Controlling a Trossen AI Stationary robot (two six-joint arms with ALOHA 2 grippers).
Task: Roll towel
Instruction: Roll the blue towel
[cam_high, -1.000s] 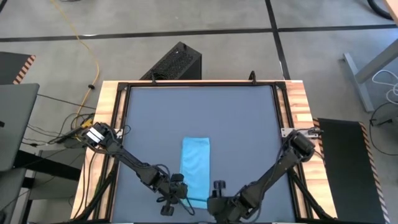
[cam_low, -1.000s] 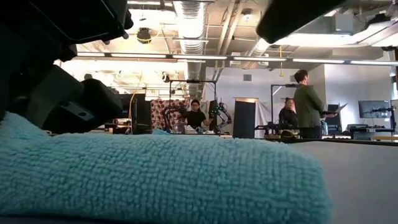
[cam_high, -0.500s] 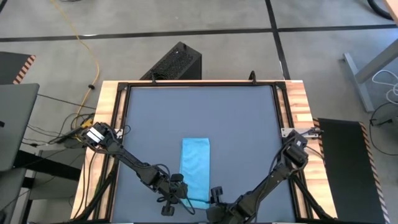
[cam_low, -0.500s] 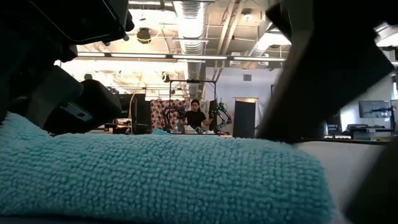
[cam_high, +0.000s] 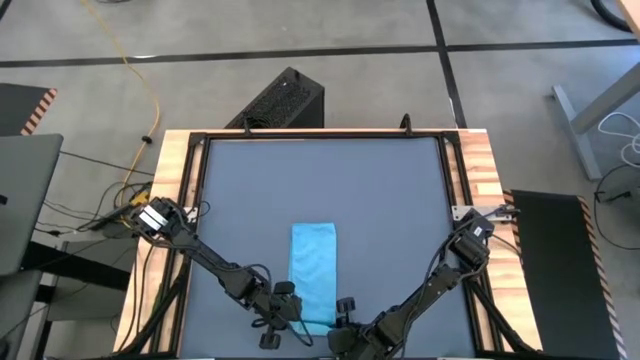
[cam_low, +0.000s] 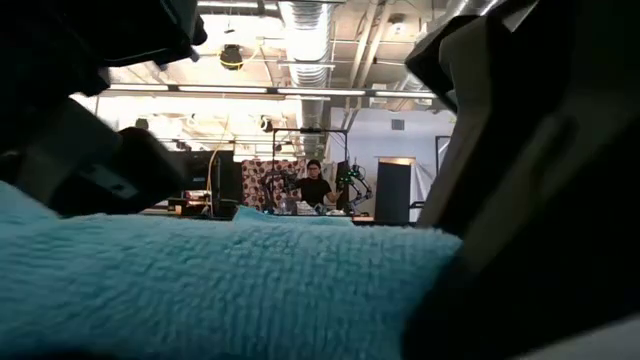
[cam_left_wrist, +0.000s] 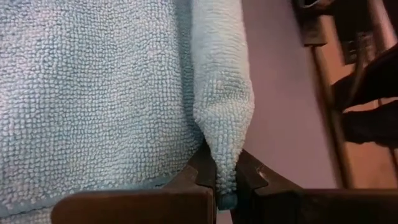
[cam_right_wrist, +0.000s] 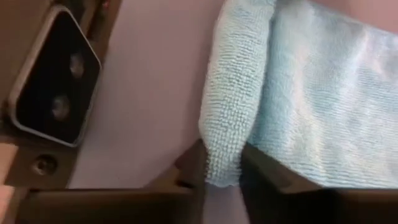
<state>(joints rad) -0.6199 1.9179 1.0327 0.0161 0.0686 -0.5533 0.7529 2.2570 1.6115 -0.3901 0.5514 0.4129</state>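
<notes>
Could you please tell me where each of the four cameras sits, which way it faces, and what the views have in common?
High view: above the table, looking straight down; both arms show, meeting at the towel's near end.
Low view: at tabletop height, looking level over the towel into the room; dark arm parts crowd both sides.
Left wrist view: on the left arm; the left gripper pinches a towel fold.
Right wrist view: on the right arm; the right gripper straddles the rolled edge.
Shared: both wrist views show that rolled end.
</notes>
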